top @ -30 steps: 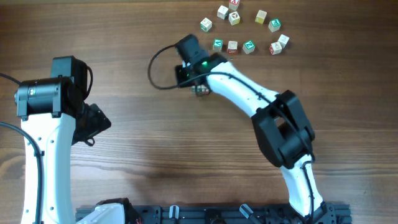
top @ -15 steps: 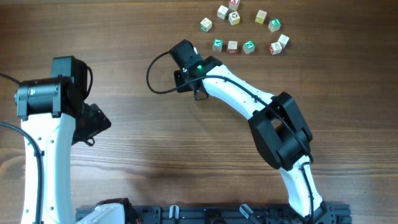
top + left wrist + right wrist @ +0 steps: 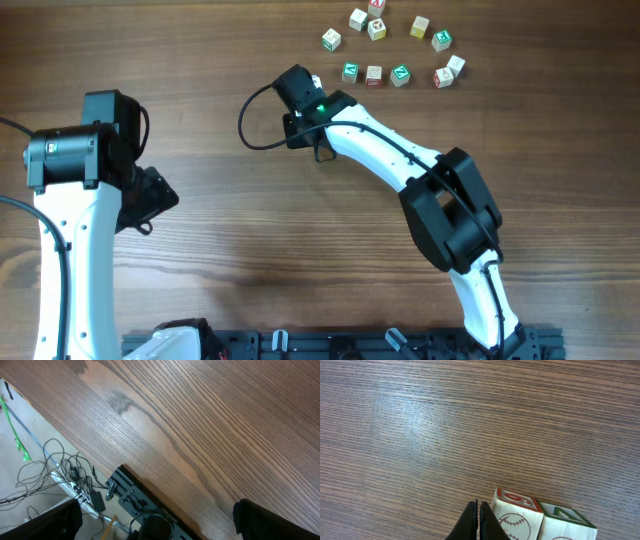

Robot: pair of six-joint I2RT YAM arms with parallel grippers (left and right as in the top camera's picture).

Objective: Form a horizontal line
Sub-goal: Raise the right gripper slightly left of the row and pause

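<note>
A row of three lettered cubes (image 3: 373, 74) lies slightly apart at the back, right of my right wrist. My right gripper (image 3: 312, 86) is mostly hidden under its wrist in the overhead view. In the right wrist view its fingers (image 3: 478, 519) are shut and empty, right beside the left face of a cube with a red letter face and a baseball drawing (image 3: 516, 516). That cube touches a green-lettered cube (image 3: 566, 523) on its right. My left gripper (image 3: 150, 200) (image 3: 157, 517) is open and empty over the table's front left edge.
Several single cubes are scattered at the back, such as one at the left (image 3: 331, 40) and a pair at the right (image 3: 447, 72). A black cable (image 3: 245, 115) loops left of the right wrist. Past the table's edge are a black rail (image 3: 145, 497) and floor cables (image 3: 47, 467).
My right wrist has shifted slightly left and toward the front over the last second, then held still. The back row and the left arm have not moved.
</note>
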